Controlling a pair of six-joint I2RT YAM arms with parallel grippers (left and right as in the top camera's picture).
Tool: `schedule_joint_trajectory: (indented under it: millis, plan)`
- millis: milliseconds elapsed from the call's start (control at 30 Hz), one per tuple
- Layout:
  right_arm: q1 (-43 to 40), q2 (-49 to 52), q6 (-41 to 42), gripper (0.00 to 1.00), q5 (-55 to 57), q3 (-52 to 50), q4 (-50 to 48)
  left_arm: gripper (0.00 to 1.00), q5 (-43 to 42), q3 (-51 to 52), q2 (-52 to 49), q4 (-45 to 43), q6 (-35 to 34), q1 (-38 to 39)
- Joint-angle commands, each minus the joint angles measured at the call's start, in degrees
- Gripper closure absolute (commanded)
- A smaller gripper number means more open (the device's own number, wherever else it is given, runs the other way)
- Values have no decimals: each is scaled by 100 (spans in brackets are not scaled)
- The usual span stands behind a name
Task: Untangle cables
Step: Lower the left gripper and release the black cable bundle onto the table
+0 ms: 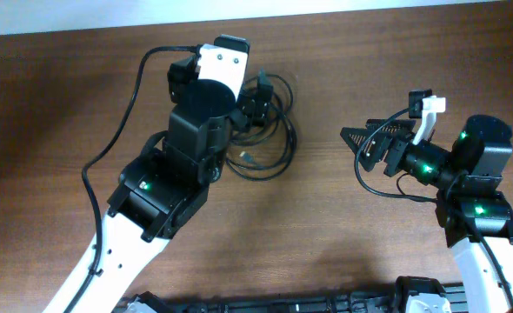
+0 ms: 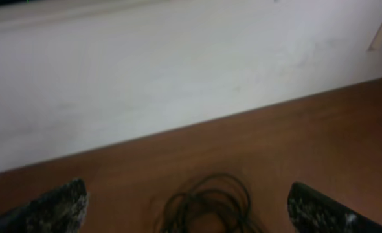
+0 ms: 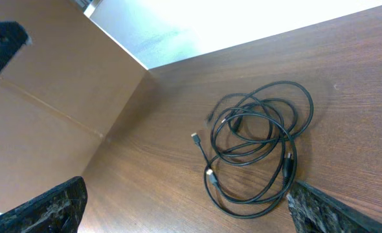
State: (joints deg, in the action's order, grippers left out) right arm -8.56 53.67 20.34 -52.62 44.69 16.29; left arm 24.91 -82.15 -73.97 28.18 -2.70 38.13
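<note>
Brown wood grain across the tabletop (image 1: 326, 235), smooth, with a soft satin sheen. Thin black cables (image 3: 256, 150), smooth-jacketed like rubber or plastic, faintly glossy. On the left claw (image 2: 188, 194), dark pads (image 2: 58, 207), rough and speckled with pale flecks; same gritty look on the right claw (image 3: 186, 194). Hard plastic on the arm shells (image 1: 126, 252): white parts glossy, black parts matt. Behind, a pale wall (image 2: 178, 65), flat and matt.
</note>
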Motion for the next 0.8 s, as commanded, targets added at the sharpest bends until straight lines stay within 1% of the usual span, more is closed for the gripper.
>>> schedule_joint_trajectory:
  millis: [0, 133, 400, 500, 633, 767]
  plan:
    - [-17, -61, -83, 1, -94, 57, 0, 1, 2, -31, -11, 232, -382, -92]
    - [-17, -59, -83, 1, -94, 55, 4, 1, -7, -31, 55, 597, -901, -249]
    - [-9, -42, -83, 1, -92, 55, -22, 1, -4, -31, 586, 1519, -929, -706]
    - [-9, -42, -72, 1, -92, 55, -24, 1, -9, -31, 844, 1915, -1147, -949]
    - [-9, -44, 9, 1, -76, 55, -66, 1, -450, -31, 1097, 2179, -1224, -1255]
    - [-9, -44, 140, 1, -90, 57, -44, 1, -413, -31, 1104, 2417, -1224, -1333]
